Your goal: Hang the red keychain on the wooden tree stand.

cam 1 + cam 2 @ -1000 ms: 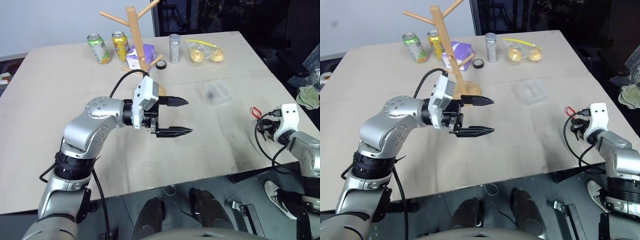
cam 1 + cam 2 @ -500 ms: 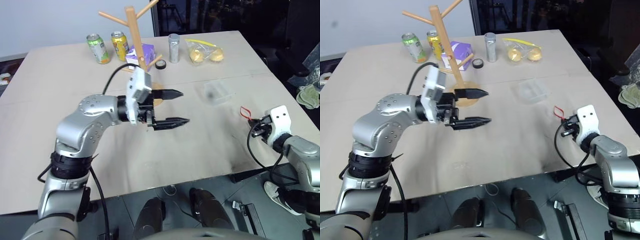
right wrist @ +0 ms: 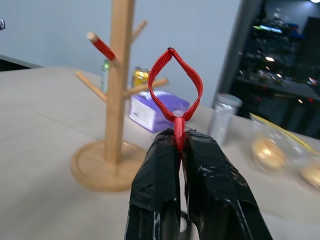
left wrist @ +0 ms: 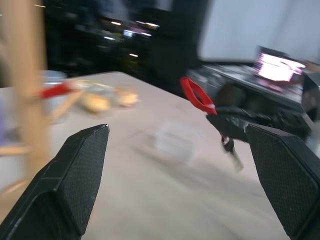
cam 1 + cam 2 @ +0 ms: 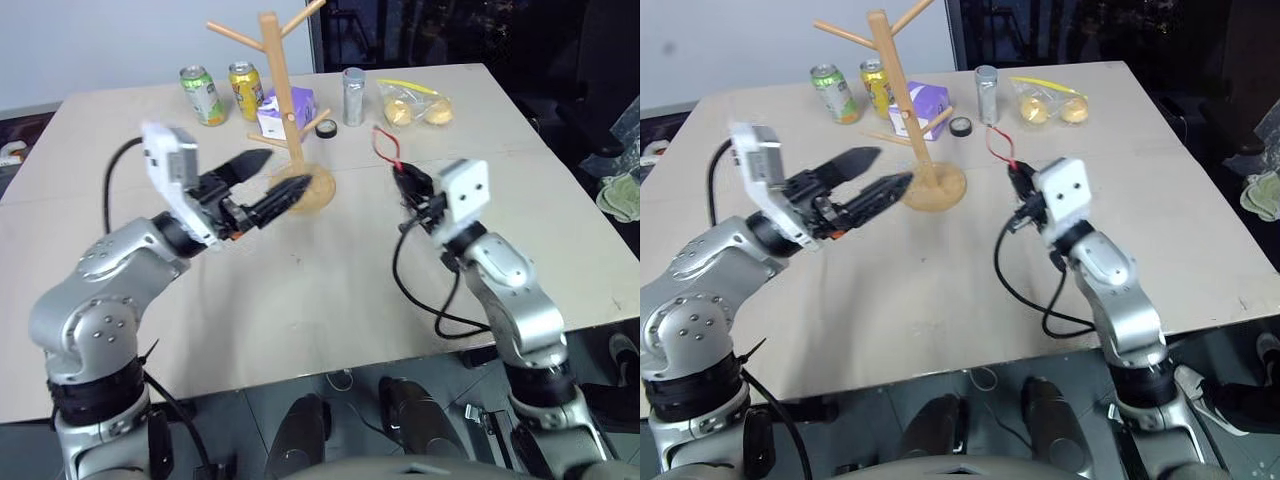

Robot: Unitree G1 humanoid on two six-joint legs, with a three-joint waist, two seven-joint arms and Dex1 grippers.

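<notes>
- Holding the red keychain [image 3: 180, 85] up off the table [image 5: 330, 290], the right gripper [image 3: 180, 145] has its two black fingers pinched tight together on the bottom end of the strap, so the red loop sticks up past the fingertips.
- From the left wrist view a small dark key [image 4: 233, 151] dangles below those closed fingers.
- Ahead of the right gripper and off to its left stands the wooden tree stand [image 5: 281, 95], upright on its round base [image 5: 312, 188], pegs angling out from the post. The keychain isn't touching it; there's clear air between the loop and the nearest peg.
- The left gripper [image 5: 272, 180] is raised over the table too, fingers spread apart with nothing between them. Its fingertips [image 5: 297, 183] sit just beside the stand's base as seen from the head cameras, but they are well above it, not touching it.
- The two grippers face roughly toward each other, well apart, with the stand's base nearer the left one.
- Beyond the stand, further out from both hands: two drink cans [image 5: 203, 94], a purple box [image 5: 287, 107], a roll of black tape [image 5: 325, 128], a silver tin [image 5: 352, 96], and a clear bag with yellowish round things [image 5: 414, 106].
</notes>
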